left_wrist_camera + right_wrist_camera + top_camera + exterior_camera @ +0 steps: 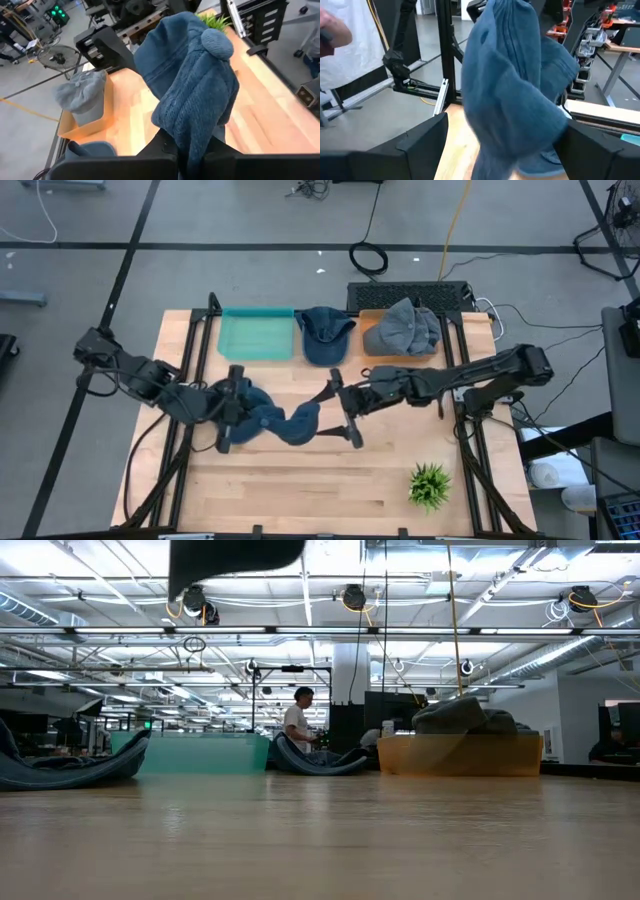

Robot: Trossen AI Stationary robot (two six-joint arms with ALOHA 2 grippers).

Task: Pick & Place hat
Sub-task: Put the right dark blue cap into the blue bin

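Observation:
A blue hat (272, 420) of ribbed cloth hangs in the air over the middle of the table, between my two grippers. My left gripper (238, 412) is shut on the hat's left part. My right gripper (338, 412) is open just right of the hat. In the right wrist view its two fingers stand wide apart on either side of the hat's hanging cloth (515, 100). I cannot tell whether they touch it. The low view shows only a dark shape (235, 560) at the top edge, with bare table under it. My left gripper (190, 150) pinches a bunched fold of the hat's crown (192, 132) between its two fingers. It comes from the table's left, slanting a little downward. The hat reaches away from the fingers toward my right gripper, its button top (217, 42) at the far end, lifted clear of the table.
Along the far edge stand a teal tray (257, 333), a blue cap (323, 335) lying on the table, and an orange tray (372, 340) that holds grey hats (405, 325). A small green plant (430, 485) stands near the front right. A person (297, 720) shows in the room behind.

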